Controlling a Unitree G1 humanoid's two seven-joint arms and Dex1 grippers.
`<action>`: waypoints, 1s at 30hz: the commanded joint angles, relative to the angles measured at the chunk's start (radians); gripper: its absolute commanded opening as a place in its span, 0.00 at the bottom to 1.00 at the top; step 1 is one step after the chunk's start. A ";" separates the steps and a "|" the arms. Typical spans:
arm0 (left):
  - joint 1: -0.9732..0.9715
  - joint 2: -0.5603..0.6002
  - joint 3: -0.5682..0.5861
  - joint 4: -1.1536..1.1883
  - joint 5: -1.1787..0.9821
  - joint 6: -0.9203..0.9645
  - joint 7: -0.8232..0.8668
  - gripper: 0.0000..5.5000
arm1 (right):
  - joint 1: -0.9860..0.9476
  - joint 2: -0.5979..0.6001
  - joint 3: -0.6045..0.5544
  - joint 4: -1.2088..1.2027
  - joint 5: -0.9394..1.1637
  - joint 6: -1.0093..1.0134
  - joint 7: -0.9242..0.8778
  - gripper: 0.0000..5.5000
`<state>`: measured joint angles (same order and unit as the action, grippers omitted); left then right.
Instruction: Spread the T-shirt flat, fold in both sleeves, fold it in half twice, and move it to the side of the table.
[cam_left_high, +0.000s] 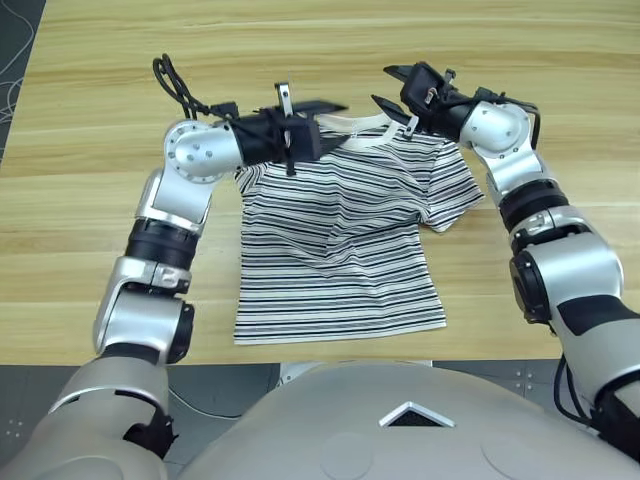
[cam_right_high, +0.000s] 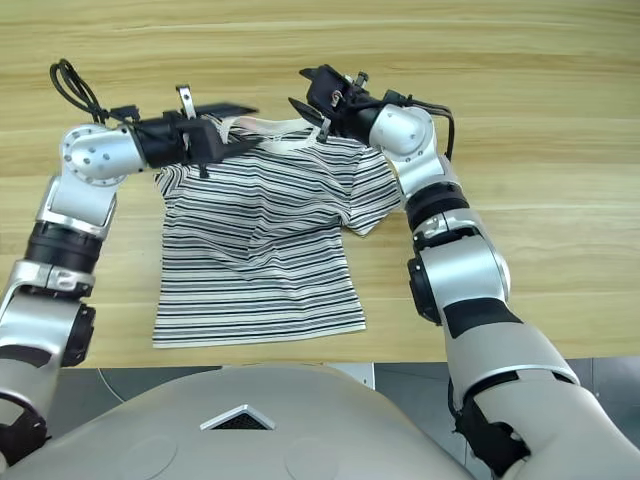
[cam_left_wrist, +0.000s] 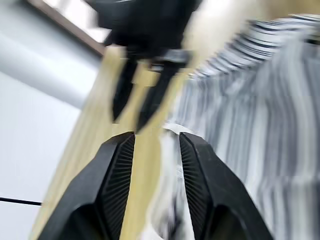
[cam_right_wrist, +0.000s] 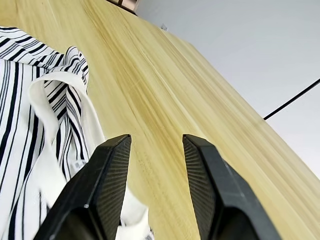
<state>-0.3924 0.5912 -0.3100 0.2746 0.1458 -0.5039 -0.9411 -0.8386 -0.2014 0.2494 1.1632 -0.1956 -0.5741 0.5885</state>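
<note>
the striped t-shirt (cam_left_high: 335, 240) lies on the wooden table (cam_left_high: 100, 100), hem near the front edge. left gripper (cam_left_wrist: 156, 136) jaws stand apart at the white collar (cam_left_high: 358, 124); right gripper (cam_right_wrist: 156, 137) jaws stand equally apart beside the collar, clamping nothing.

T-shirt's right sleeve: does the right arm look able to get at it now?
Probably yes: the right sleeve lies uncovered on the table, close beside the open right gripper at the collar, with nothing between them.
</note>
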 joint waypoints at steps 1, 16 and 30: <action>0.080 0.101 -0.032 -0.063 0.001 0.041 -0.102 0.30 | -0.067 0.028 0.033 0.080 -0.066 0.029 -0.035 0.35; 0.213 0.200 -0.189 -0.045 0.309 -0.052 0.012 0.30 | -0.050 -0.036 0.162 0.193 -0.287 0.230 -0.115 0.35; 0.223 0.145 -0.107 -0.162 0.241 0.081 0.138 0.30 | -0.087 0.005 0.051 0.162 -0.195 0.067 -0.097 0.35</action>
<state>-0.1274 0.7652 -0.4320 0.0683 0.3528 -0.4707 -0.8332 -0.9170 -0.1963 0.3187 1.3423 -0.4157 -0.4535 0.4557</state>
